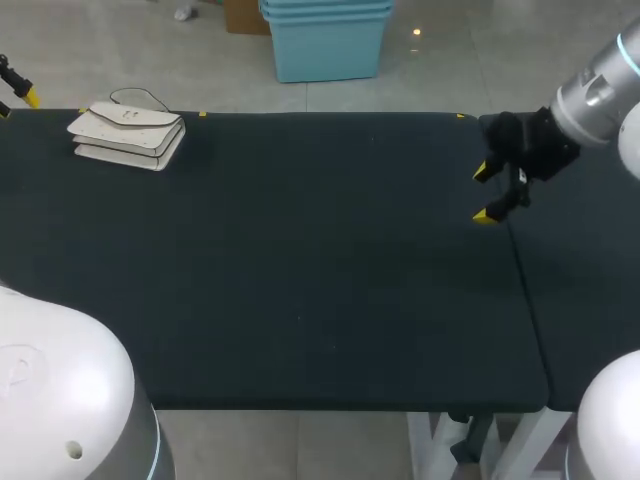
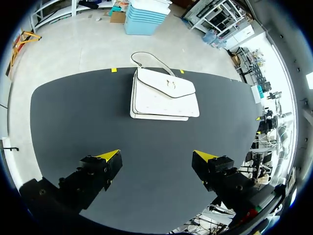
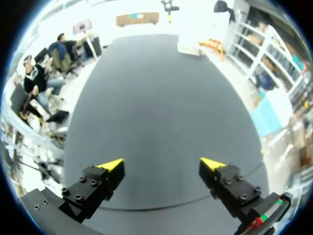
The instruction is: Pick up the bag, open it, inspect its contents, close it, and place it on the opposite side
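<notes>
A white flap bag (image 1: 128, 134) lies flat at the table's far left corner, its thin strap looped behind it. In the left wrist view the bag (image 2: 164, 95) is ahead of my left gripper (image 2: 156, 155), which stands open and apart from it with nothing between its fingers. In the head view only the black, yellow-tipped fingers of the left gripper (image 1: 22, 88) show at the far left edge, just left of the bag. My right gripper (image 1: 487, 192) hovers open and empty over the table's far right part. From the right gripper (image 3: 161, 162) the bag (image 3: 188, 47) is a small white shape at the table's far end.
The black table (image 1: 320, 300) carries nothing else. A seam (image 1: 530, 300) runs front to back at the right, where a second black surface adjoins. Small yellow tape marks (image 1: 203, 114) sit on the far edge.
</notes>
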You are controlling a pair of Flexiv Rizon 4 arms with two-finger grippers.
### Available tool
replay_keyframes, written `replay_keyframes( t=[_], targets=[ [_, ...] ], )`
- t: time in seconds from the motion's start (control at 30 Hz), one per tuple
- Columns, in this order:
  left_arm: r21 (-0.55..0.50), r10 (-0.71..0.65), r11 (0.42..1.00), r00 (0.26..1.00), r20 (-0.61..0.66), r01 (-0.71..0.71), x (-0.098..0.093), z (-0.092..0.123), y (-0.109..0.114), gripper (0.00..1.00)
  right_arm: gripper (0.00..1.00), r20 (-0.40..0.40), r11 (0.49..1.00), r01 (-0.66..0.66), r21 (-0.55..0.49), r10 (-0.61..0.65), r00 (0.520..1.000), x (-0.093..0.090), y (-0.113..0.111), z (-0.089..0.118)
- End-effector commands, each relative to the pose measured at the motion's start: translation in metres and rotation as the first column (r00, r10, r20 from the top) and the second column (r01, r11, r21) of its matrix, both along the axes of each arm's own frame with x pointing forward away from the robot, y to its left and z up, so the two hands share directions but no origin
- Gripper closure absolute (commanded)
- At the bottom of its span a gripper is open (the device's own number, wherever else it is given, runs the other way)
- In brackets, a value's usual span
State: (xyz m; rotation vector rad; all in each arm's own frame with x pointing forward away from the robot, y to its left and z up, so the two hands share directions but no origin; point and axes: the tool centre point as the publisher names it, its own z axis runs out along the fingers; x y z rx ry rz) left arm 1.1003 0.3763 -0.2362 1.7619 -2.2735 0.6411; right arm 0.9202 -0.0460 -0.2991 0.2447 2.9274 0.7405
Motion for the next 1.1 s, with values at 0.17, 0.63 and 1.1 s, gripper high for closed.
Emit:
replay_keyframes(
  t=[0.17,0.63,1.1],
  targets=[
    [-0.226,-0.05,0.973,0.998,-0.023,0.043,0.019,-0.007,0.007,0.0,0.0,-0.001,1.0,0.001,-0.001,-0.001,1.0,0.001,0.001,0.0],
    [-0.413,-0.058,0.909,0.998,-0.009,0.049,0.083,-0.039,0.022,0.0,0.0,-0.001,1.0,0.001,-0.001,-0.001,1.0,0.001,0.001,0.0],
    [-0.514,-0.107,0.855,0.994,-0.034,0.074,0.097,-0.069,-0.002,0.0,0.0,-0.001,1.0,0.001,-0.001,-0.001,1.0,0.001,0.001,0.0]
  ],
)
